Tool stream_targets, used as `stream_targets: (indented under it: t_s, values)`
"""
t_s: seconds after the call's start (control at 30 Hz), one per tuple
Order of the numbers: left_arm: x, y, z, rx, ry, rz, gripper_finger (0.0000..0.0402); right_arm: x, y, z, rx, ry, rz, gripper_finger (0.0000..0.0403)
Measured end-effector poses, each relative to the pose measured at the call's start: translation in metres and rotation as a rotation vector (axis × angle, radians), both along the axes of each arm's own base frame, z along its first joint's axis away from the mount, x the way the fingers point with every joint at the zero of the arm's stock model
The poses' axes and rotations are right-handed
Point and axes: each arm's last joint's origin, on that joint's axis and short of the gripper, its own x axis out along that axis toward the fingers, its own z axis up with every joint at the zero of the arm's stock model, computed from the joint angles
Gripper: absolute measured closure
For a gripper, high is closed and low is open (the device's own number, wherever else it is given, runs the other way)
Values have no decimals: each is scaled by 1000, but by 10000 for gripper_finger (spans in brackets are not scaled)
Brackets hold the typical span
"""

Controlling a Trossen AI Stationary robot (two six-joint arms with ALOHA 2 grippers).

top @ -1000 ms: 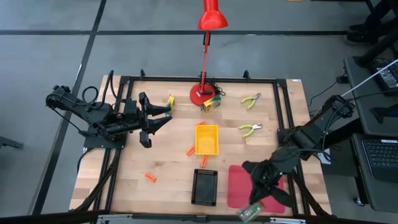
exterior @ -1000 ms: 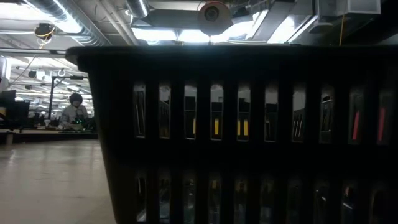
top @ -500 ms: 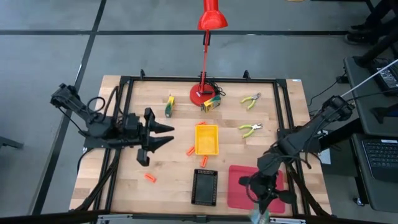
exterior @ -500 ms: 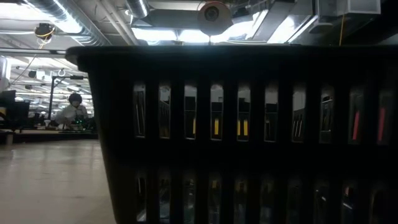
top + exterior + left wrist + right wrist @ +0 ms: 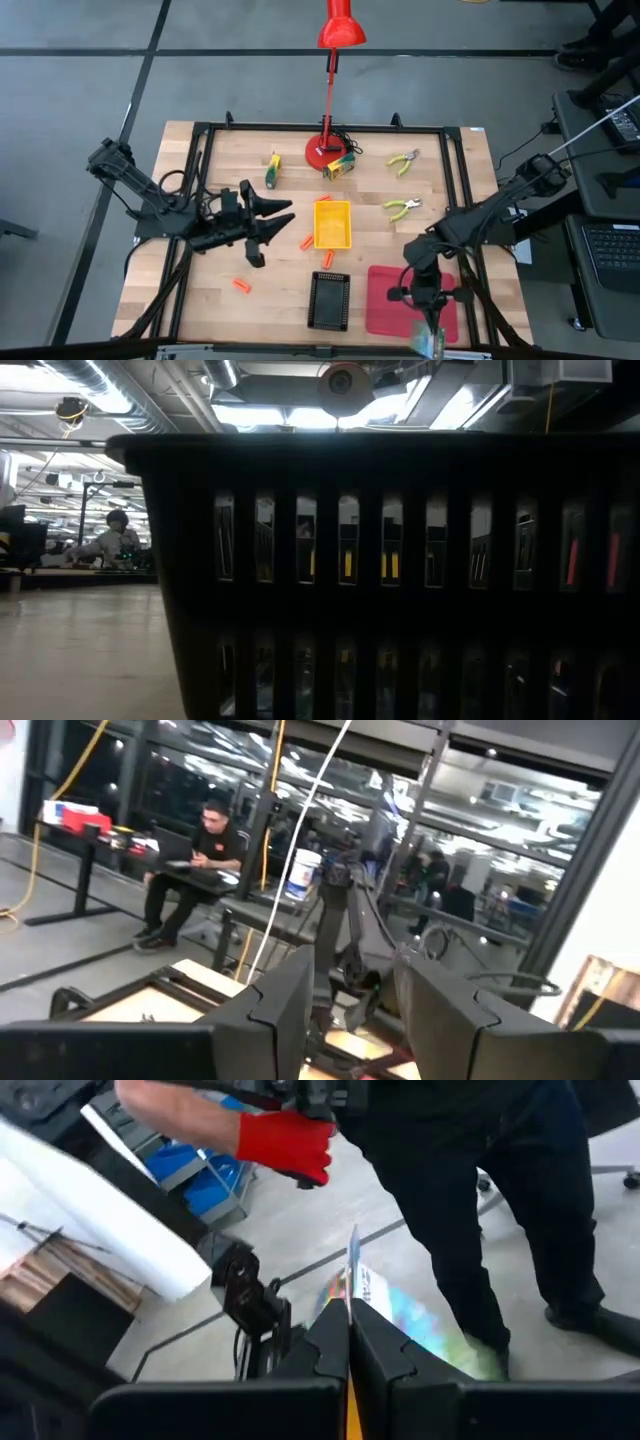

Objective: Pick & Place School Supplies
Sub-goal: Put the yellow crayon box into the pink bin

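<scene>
The right hand [image 5: 432,338] at the bench's [image 5: 270,275] near edge pinches what looks like a printed box [image 5: 400,1312]; the left hand [image 5: 272,222] hovers spread near an orange stick [image 5: 306,242].

Two pliers [image 5: 404,160] [image 5: 402,208] and two boxes [image 5: 273,169] [image 5: 341,166] are lying toward twelve; orange sticks [image 5: 241,286] [image 5: 306,242] are lying mid-table; a box [image 5: 430,338] is hanging pinched at five.
</scene>
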Motion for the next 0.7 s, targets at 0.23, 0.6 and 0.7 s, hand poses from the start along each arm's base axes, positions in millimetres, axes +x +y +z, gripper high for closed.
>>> stream_targets:
  t_s: [0.23,0.6,0.7]
  values:
    - [6,3,-3,-3,-2,32,263,5,-24,-21,-20,-40,-51,403]
    - [6,3,-2,14,4,36,263,8,-62,-55,-110,-37,-227,403]
    - [6,3,-2,21,6,37,263,9,-70,-59,-120,-41,-258,403]
